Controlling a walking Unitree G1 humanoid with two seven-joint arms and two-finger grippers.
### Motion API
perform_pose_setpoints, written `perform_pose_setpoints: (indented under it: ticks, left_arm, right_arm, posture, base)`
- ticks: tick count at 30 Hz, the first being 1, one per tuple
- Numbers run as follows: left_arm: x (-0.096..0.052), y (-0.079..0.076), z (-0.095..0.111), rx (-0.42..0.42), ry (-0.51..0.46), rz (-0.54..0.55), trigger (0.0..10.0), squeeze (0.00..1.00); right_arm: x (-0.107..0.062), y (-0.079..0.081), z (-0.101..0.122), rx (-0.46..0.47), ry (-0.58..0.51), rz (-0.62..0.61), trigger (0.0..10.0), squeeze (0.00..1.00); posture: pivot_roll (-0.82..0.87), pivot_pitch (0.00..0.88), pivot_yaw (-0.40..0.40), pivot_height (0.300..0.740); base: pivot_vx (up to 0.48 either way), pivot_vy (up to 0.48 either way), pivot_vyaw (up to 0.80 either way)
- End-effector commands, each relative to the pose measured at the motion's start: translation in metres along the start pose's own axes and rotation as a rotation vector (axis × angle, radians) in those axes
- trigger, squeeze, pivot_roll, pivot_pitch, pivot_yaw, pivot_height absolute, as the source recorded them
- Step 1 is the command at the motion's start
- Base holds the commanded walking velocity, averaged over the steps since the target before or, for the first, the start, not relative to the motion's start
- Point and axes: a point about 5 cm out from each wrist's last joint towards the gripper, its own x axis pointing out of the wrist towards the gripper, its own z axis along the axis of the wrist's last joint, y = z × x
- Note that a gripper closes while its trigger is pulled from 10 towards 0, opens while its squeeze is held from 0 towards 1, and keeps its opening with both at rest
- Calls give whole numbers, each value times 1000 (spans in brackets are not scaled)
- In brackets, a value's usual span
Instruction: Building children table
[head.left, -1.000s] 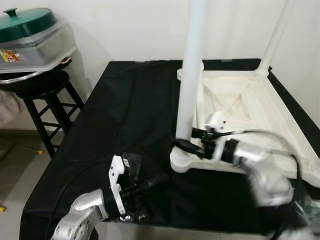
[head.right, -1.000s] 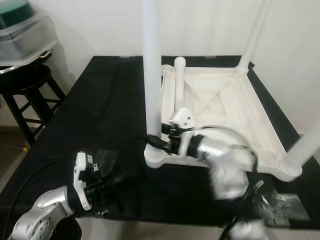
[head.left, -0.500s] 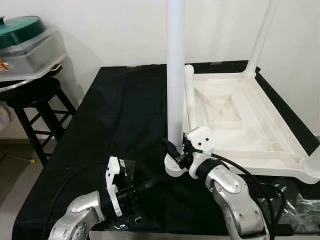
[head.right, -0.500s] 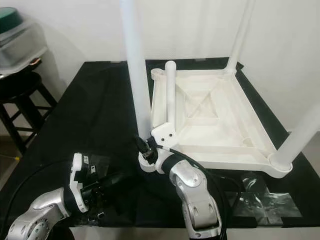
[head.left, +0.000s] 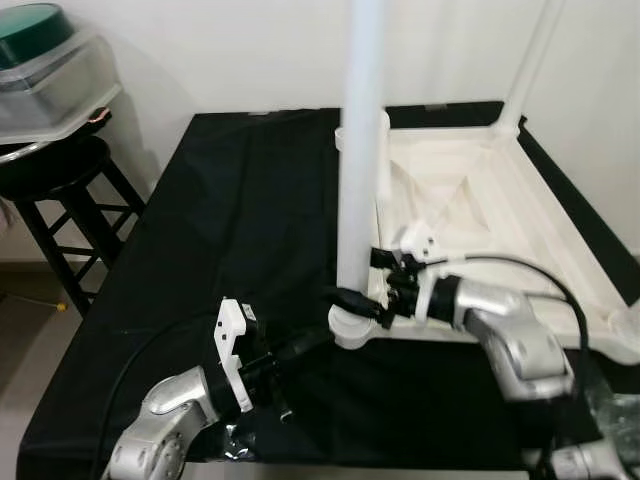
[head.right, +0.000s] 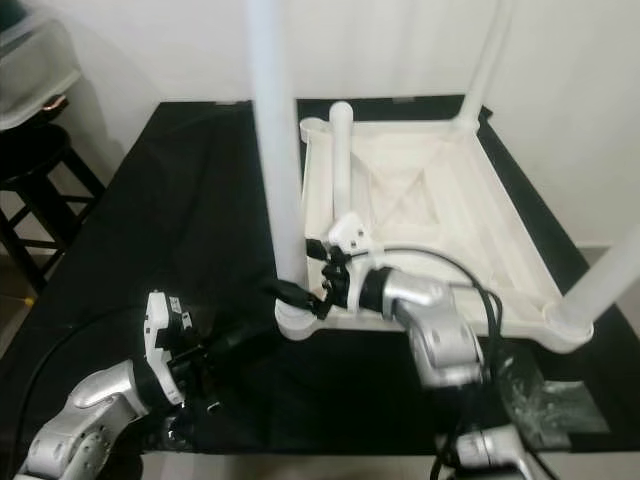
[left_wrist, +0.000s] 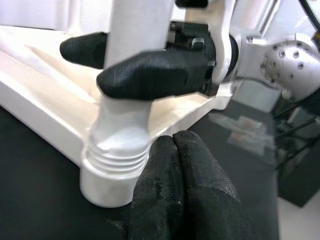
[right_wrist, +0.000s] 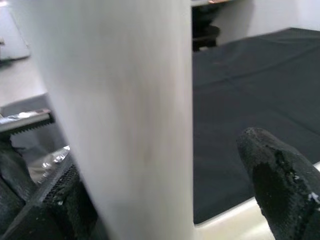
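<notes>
Right gripper (head.left: 352, 297) open around table leg (head.left: 360, 160) — left gripper (left_wrist: 172, 150) closed nearby

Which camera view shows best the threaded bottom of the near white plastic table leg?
The left wrist view: the threaded bottom of the white plastic table leg appears large and sharp. Both eye views show it small; the right wrist view shows blurred shaft.

Room's bright w/ soft even light, white leg (head.left: 360, 150) nearly washed out vs the wall, black table (head.left: 240, 250) swallowing detail, faint shadow behind the stool (head.left: 60, 200), head views slightly soft, wrist close-ups blurred, esp. the leg.
</notes>
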Motion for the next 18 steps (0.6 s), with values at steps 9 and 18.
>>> perform_pose_setpoints:
  ticks: [9,18]
  left_arm:
    - [-2,-3,-1,49,3,36,10000,0]
    - [-3,-3,-1,57,0,48,10000,0]
  right_arm:
    - [-4,-5,0,20,-3,192,0,0]
    - [-12,-1,-9,-7,19,85,0,0]
  posture:
    - [-7,119,19,740]
    - [-33,132,26,740]
  base:
    - [0,0,0]
    - [0,0,0]
